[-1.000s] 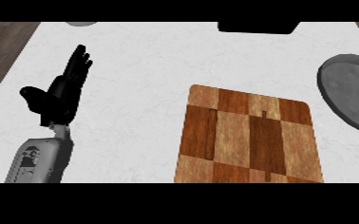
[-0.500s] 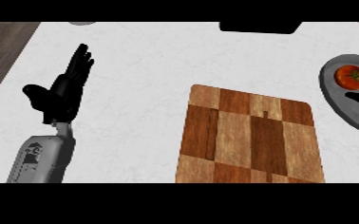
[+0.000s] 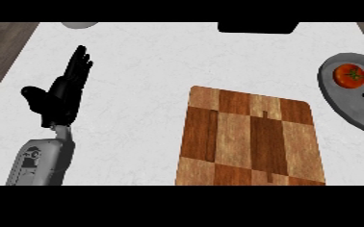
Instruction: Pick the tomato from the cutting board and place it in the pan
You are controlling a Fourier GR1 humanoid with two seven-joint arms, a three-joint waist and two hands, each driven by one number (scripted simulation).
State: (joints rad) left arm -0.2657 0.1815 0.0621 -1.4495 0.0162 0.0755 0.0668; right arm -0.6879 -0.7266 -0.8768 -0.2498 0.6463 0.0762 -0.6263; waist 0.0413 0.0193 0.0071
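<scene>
Round red tomato [image 3: 349,75] in grey pan [image 3: 332,92]

Tomato [image 3: 349,75] in pan [image 3: 334,92] at bench [image 3: 149,67] right edge; cutting board [image 3: 249,139] left of pan; left hand [image 3: 60,94] far left.

Open white counter [image 3: 142,72] between resting left hand [image 3: 60,94] and cutting board [image 3: 252,137]

You see a white marbled table [image 3: 156,67] carrying a wooden checkered cutting board [image 3: 249,139] right of centre, a grey pan [image 3: 341,94] at the right edge, and a dark object [image 3: 257,27] at the far edge.
</scene>
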